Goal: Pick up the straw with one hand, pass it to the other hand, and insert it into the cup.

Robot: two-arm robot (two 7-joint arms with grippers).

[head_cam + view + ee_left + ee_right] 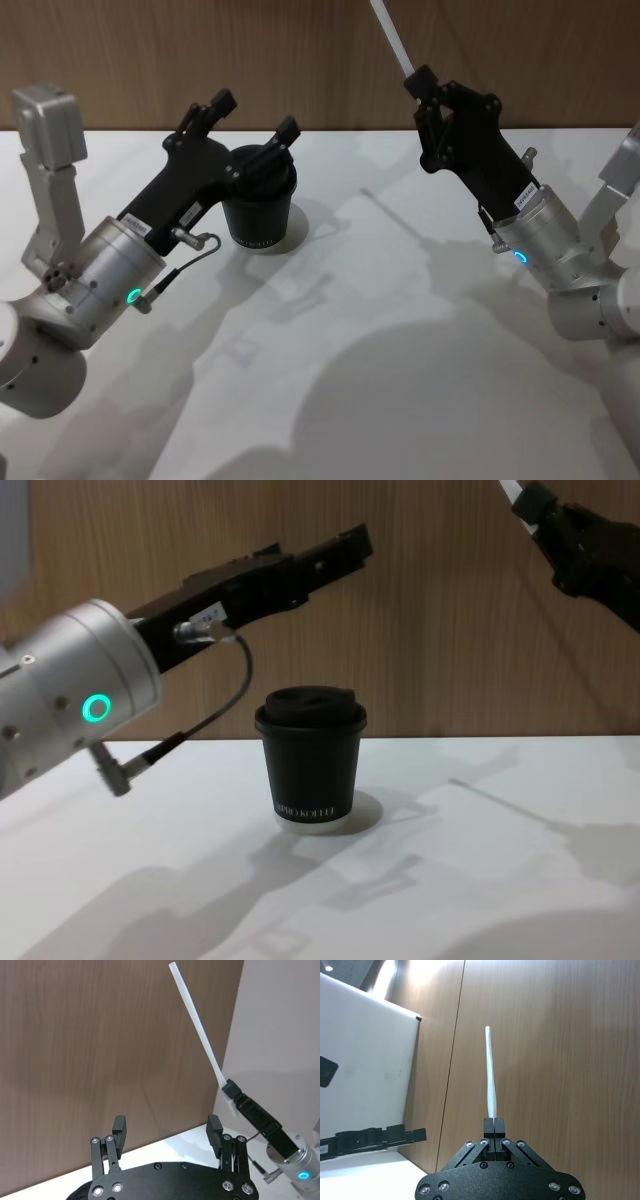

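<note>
bright even light, soft overlapping shadows across the white table (330, 310)

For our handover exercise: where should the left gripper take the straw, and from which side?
Probably the bare upper shaft of the straw, above the right gripper shut on its lower end. Bring the left gripper in from the robot's left, open fingers either side of the shaft; its free length leans that way.

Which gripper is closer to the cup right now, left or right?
Left. The left gripper hangs open above the cup, not touching it. The right gripper is raised well off to the cup's right, shut on the straw.
</note>
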